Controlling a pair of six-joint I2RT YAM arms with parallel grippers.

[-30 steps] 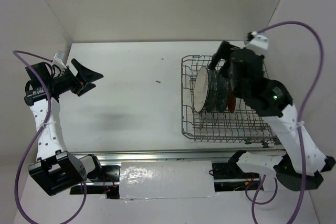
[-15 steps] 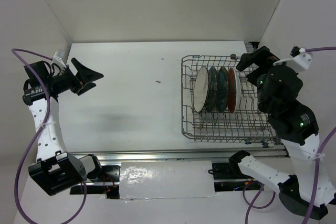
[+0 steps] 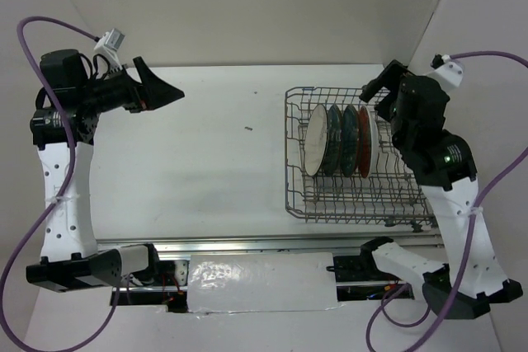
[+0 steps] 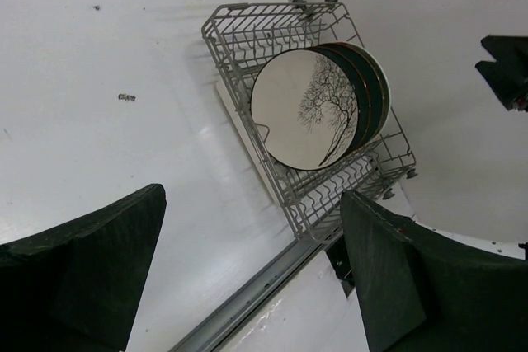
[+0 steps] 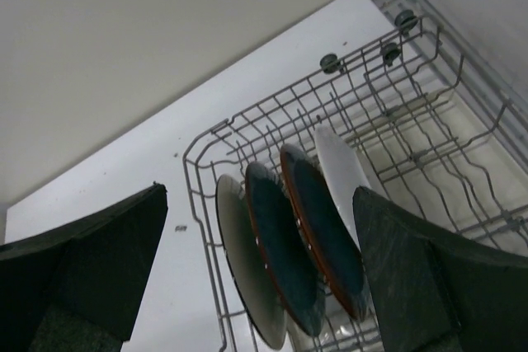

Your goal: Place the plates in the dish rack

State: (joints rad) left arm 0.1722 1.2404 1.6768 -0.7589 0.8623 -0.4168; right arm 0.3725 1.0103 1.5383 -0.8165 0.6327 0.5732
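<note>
Plates [image 3: 340, 142] on edge in a tight row inside dish rack [image 3: 346, 199], toward its left side: cream plate [image 3: 314, 144] at the left end, teal plates [image 3: 334, 139] next, red plate [image 3: 364, 146] further right. Rack on right side of table [image 3: 206, 154]. Right gripper [image 3: 382, 82]: hovers above the rack's far right corner, fingers spread wide, nothing between them, clear of the row. Left gripper [image 3: 159, 80]: raised over the table's far left, well apart from the rack, fingers spread wide, holding nothing.
</note>
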